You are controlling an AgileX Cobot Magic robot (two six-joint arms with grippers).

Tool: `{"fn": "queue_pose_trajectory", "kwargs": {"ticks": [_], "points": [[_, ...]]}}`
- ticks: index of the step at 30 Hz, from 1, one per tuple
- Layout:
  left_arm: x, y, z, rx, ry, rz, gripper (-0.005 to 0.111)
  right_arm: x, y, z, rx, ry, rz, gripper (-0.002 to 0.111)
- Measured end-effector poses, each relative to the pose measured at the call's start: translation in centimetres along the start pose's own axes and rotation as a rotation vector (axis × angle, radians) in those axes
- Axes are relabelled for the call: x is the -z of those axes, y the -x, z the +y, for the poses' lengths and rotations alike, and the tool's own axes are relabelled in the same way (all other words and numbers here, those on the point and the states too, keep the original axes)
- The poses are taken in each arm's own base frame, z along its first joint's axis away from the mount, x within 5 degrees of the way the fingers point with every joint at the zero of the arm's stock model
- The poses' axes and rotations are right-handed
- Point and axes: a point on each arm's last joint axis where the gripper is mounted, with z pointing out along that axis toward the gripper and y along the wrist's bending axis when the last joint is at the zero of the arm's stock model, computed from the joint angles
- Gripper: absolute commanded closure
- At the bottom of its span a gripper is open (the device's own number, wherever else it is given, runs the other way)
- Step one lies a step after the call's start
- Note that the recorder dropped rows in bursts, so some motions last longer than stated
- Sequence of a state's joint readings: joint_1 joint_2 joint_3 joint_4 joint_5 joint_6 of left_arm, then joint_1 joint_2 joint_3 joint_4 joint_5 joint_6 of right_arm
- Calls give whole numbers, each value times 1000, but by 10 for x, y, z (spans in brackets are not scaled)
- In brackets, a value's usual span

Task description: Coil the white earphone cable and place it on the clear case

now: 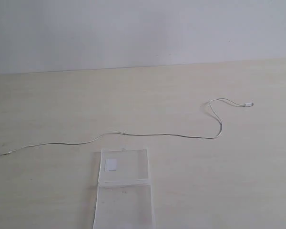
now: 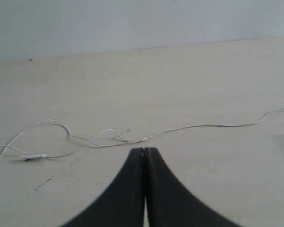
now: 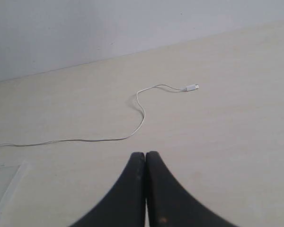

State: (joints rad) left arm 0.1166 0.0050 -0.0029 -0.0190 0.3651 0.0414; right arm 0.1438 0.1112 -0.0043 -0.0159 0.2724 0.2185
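Trailing off the exterior view is the white earphone cable (image 1: 157, 135); left tool (image 2: 144, 151), right tool (image 3: 145, 154): pressed together.

1. The white earphone cable (image 1: 157, 135) is a very thin white wire lying uncoiled, stretched sideways across the table (image 1: 62, 105). Towards the right it makes an S-bend and ends in a small plug (image 1: 249, 104). Its left end runs off the exterior view's edge. In the left wrist view it splits into thinner strands in loose loops, one carrying a small inline piece (image 2: 33, 156)
2. The clear case (image 1: 133, 200) lies open and flat, its two transparent halves joined at a hinge, with a white square sticker (image 1: 110, 164) on the far half. It sits just in front of the cable's middle, apart from it
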Motion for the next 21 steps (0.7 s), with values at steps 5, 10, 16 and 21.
{"fn": "queue_pose_trajectory", "kwargs": {"ticks": [5,10,16,21], "points": [[0,0,0,-6,1,0,107,0,0,0,0,0,0,108],[0,0,0,-8,1,2,107,0,0,0,0,0,0,108],[8,16,0,95,-4,-15,107,0,0,0,0,0,0,108],[32,61,1,206,-16,-135,107,0,0,0,0,0,0,108]]}}
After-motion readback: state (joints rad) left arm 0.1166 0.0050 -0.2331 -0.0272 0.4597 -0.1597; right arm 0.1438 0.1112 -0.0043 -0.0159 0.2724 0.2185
